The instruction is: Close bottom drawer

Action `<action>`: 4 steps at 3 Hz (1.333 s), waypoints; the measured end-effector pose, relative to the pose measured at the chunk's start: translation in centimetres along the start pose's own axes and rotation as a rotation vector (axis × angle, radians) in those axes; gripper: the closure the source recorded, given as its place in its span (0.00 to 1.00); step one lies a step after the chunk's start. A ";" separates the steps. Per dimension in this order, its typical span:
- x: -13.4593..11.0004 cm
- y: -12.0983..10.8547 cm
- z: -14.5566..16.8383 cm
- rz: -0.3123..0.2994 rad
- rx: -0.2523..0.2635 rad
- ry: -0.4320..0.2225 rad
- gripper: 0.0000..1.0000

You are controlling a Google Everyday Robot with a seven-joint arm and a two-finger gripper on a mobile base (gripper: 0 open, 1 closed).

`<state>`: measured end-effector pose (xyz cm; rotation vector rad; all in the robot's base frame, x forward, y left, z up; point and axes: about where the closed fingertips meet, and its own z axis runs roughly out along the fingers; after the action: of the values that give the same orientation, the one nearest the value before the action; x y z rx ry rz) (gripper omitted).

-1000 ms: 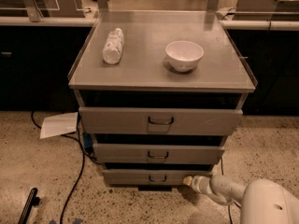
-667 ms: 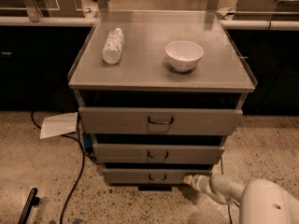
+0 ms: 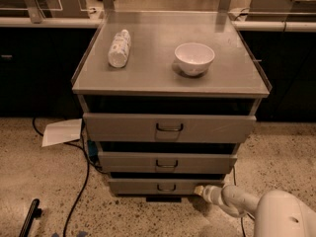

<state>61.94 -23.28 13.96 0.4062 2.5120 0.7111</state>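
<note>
The bottom drawer is the narrowest grey front at the foot of the cabinet, with a small dark loop handle at its centre. It stands slightly out from the cabinet body. My gripper reaches in from the lower right on a white arm. Its tip touches the drawer front just right of the handle.
Above are the mid-sized drawer and the widest drawer, both pulled out a little. A white bottle lies on the cabinet top beside a white bowl. A black cable and a paper sheet lie on the floor at left.
</note>
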 end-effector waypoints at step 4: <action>3.1 -1.5 -5.1 0.181 -0.008 0.044 1.00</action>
<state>56.39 -25.34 15.70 0.6273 2.5343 0.8066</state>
